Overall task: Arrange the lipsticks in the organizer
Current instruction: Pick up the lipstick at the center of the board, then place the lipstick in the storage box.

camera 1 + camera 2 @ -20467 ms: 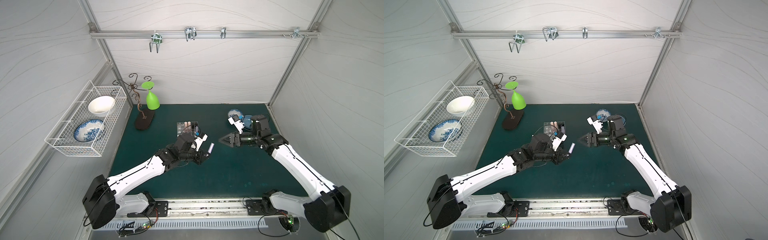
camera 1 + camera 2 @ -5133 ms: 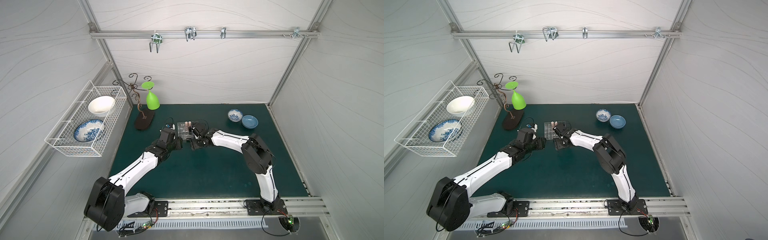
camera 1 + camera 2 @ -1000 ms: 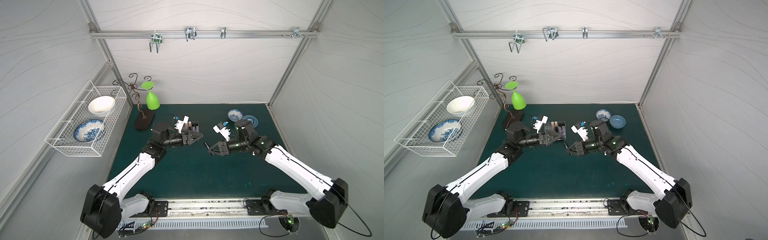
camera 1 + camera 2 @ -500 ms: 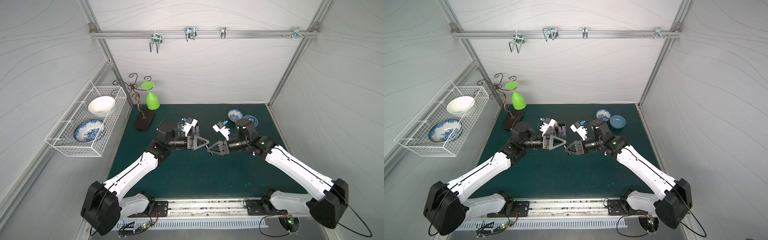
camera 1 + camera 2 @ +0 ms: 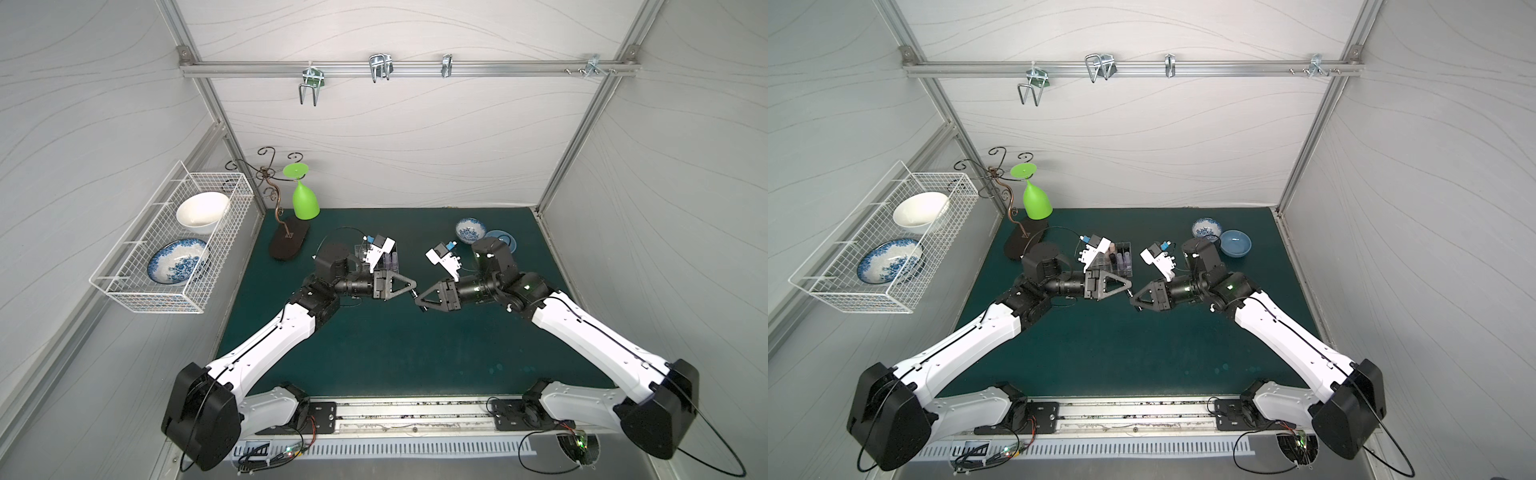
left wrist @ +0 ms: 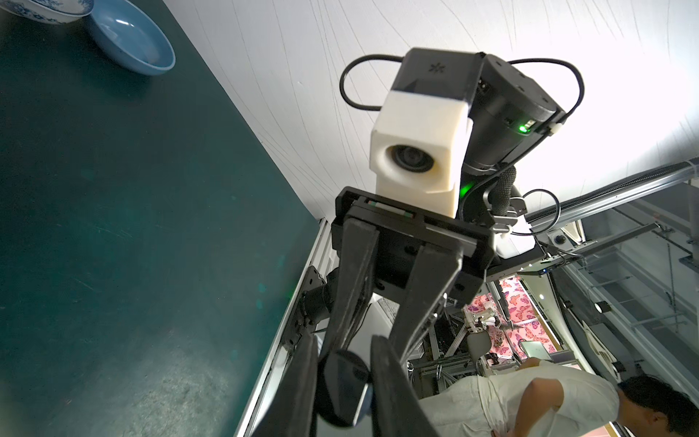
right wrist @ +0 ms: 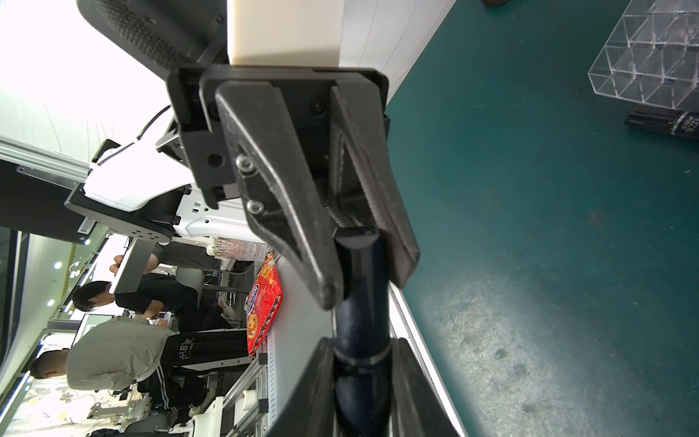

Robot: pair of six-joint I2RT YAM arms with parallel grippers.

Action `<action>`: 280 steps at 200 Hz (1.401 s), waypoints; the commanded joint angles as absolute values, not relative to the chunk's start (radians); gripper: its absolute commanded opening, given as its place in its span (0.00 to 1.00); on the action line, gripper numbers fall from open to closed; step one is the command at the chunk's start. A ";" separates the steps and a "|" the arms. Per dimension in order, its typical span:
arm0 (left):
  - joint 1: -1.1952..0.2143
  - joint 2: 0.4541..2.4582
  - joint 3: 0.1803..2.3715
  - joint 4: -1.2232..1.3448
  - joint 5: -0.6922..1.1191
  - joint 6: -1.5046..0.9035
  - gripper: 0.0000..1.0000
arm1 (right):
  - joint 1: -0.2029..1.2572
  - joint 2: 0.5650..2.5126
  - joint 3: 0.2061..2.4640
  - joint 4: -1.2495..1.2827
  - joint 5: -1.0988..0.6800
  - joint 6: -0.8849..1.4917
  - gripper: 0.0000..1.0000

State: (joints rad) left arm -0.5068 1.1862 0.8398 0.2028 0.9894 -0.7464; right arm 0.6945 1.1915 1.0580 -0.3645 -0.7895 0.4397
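Note:
A glossy black lipstick (image 7: 361,295) hangs level above the middle of the green mat, gripped at both ends. My left gripper (image 5: 414,286) is shut on one end of the lipstick (image 6: 340,389). My right gripper (image 7: 363,344) has both fingers against the other end. In both top views the two grippers meet tip to tip, right gripper (image 5: 1133,301) facing left gripper (image 5: 1129,286). Behind them stands the clear organizer (image 5: 1128,272), with pink, black and purple lipsticks (image 5: 1122,261) upright in its cells. Another black lipstick (image 7: 665,125) lies on the mat beside the organizer (image 7: 650,56).
A blue bowl (image 5: 1235,243) and a patterned bowl (image 5: 1206,228) sit at the back right. At the back left a green glass (image 5: 1036,203) hangs from a scrolled stand. A white wire basket (image 5: 872,291) with two dishes hangs on the left wall.
My left gripper swung away from the organizer to the middle and closed on the free end of the lipstick held by my right gripper. The right arm hardly moved.

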 commanded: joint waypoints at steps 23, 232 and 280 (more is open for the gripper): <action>-0.511 1.151 0.943 -0.064 0.774 -0.531 0.14 | 0.665 1.146 1.039 -0.372 -0.725 0.435 0.91; -0.514 1.569 1.131 -0.071 -0.293 -0.105 0.13 | 0.623 1.152 0.802 -0.207 -0.414 0.406 0.96; -0.512 1.654 1.149 -0.029 -0.291 -0.105 0.12 | 0.621 1.191 0.805 -0.188 -0.425 0.388 0.96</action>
